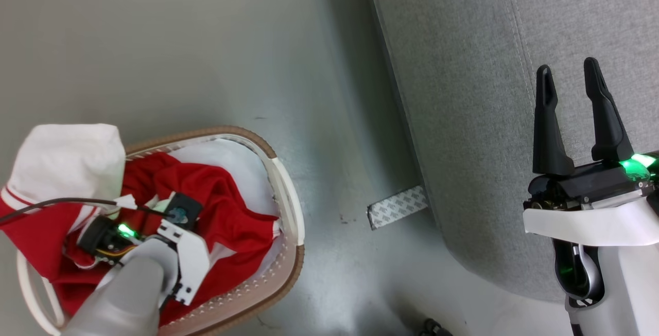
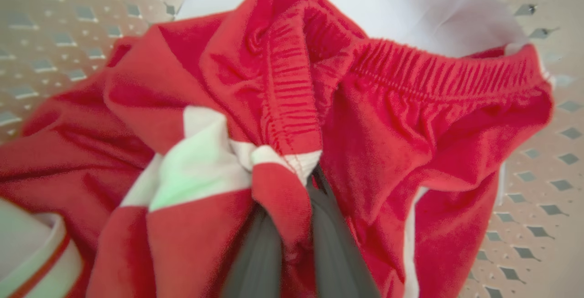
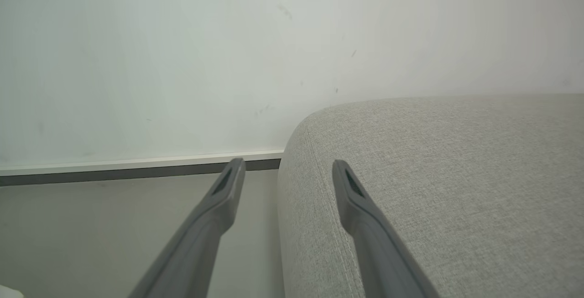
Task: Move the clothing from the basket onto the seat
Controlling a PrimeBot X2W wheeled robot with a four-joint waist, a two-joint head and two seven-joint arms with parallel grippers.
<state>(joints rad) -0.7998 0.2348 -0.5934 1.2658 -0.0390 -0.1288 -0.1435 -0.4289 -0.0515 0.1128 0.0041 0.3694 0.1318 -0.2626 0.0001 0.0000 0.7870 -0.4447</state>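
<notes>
The basket [image 1: 288,192], cream with a brown rim, stands on the floor at the lower left, and its perforated wall [image 2: 538,184] shows in the left wrist view. The clothing fills it: a red garment [image 1: 226,212] with white trim, and a white one [image 1: 64,161] hanging over the rim. My left arm reaches down into the basket. There my left gripper [image 2: 296,184] is shut on a fold of the red garment [image 2: 388,143] beside its elastic waistband. Over the light-grey seat [image 1: 484,94] at the right, my right gripper [image 1: 569,76] hangs open and holds nothing; it also appears open [image 3: 287,170] at the seat's rounded corner [image 3: 433,175].
Grey floor [image 1: 206,42] lies between basket and seat. A strip of patterned tape [image 1: 397,206] sticks to the floor at the seat's foot. A pale wall with a baseboard [image 3: 137,163] stands behind the seat.
</notes>
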